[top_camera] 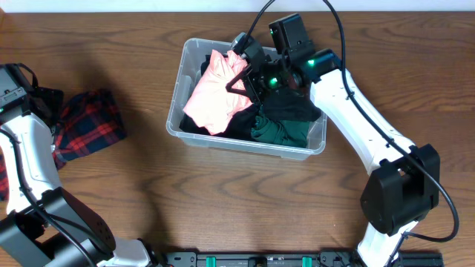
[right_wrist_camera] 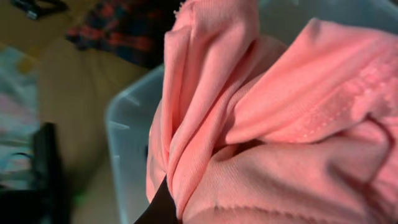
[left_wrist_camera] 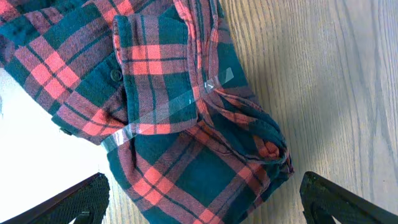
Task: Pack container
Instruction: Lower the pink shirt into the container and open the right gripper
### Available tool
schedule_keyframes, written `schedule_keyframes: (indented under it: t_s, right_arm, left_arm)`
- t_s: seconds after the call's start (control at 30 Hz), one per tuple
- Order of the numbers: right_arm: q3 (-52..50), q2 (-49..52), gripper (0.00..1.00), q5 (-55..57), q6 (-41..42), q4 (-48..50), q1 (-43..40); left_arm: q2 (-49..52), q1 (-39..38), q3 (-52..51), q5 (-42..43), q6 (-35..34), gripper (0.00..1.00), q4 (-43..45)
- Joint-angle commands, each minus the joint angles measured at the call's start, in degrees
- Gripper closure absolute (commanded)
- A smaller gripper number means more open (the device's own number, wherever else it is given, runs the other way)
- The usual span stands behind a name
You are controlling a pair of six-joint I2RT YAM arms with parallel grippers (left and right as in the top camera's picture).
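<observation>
The clear container [top_camera: 175, 111] stands at the table's middle and holds a pink garment [top_camera: 215, 93], a dark green garment [top_camera: 282, 127] and black cloth. My right gripper [top_camera: 241, 73] is above the container, shut on the pink garment [right_wrist_camera: 261, 124]. The cloth bunches over the jaws and only one black fingertip [right_wrist_camera: 165, 202] shows. A red and green plaid shirt [top_camera: 89, 122] lies on the table at the left. My left gripper [top_camera: 44, 104] is open above it.
The container's left wall [right_wrist_camera: 127, 124] shows in the right wrist view, with the plaid shirt [right_wrist_camera: 124, 28] beyond it. Bare wooden tabletop [top_camera: 148, 193] lies in front of the container. The right arm [top_camera: 364, 126] reaches across from the right.
</observation>
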Motion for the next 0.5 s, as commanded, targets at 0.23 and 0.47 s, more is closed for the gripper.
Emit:
schedule_keyframes:
  t_s: [0.23,0.47]
  right_arm:
    - [0.11,7.3,0.99,9.86,-5.01,0.94,0.68]
    - [0.11,10.38,0.98,18.34,-5.05,3.85,0.76]
  left_arm:
    - [0.46,0.28,0.0,-0.87,-0.07,0.02,0.0]
    - [0.46,0.28,0.0,-0.87,-0.07,0.02,0.0]
